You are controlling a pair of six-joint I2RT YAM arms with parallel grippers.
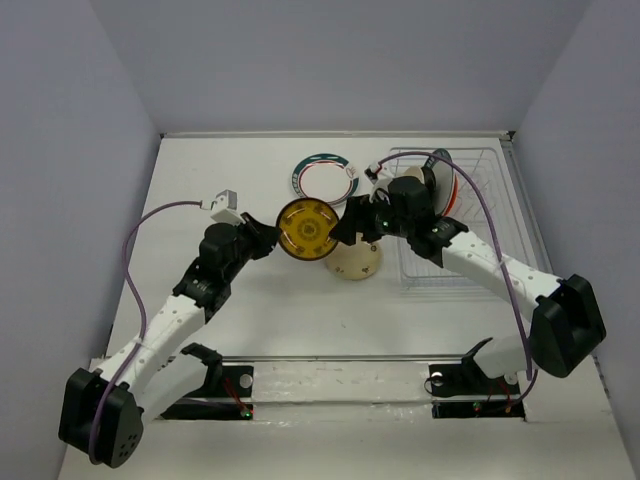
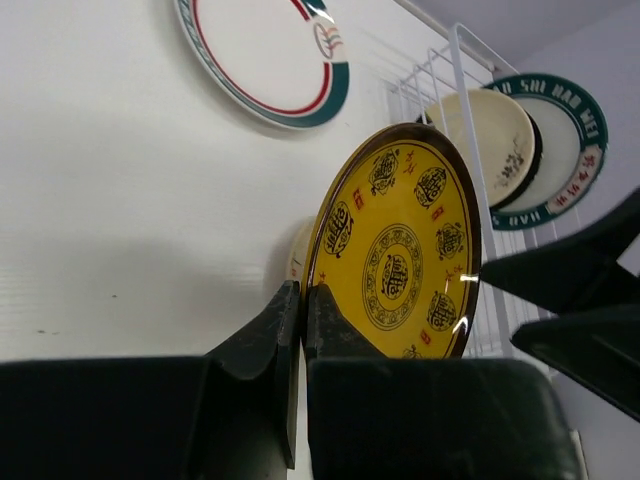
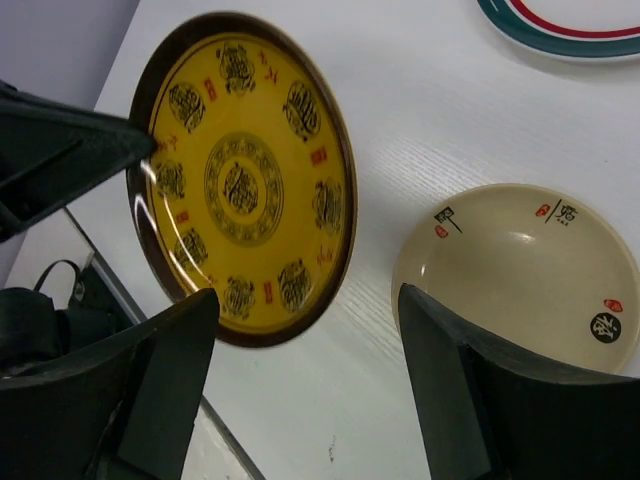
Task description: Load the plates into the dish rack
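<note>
plates (image 3: 245,180), one gripped, two on table (image 1: 200,180), four in dish rack (image 1: 500,215)

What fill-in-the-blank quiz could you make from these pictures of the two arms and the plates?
1. The patterned plate, gripped at its rim by the shut left gripper, is ____ in colour.
2. The right gripper stands ____, its fingers spread apart near that plate's edge.
3. The dish rack stands on the ____ side of the table.

Missing words: yellow; open; right.
</note>
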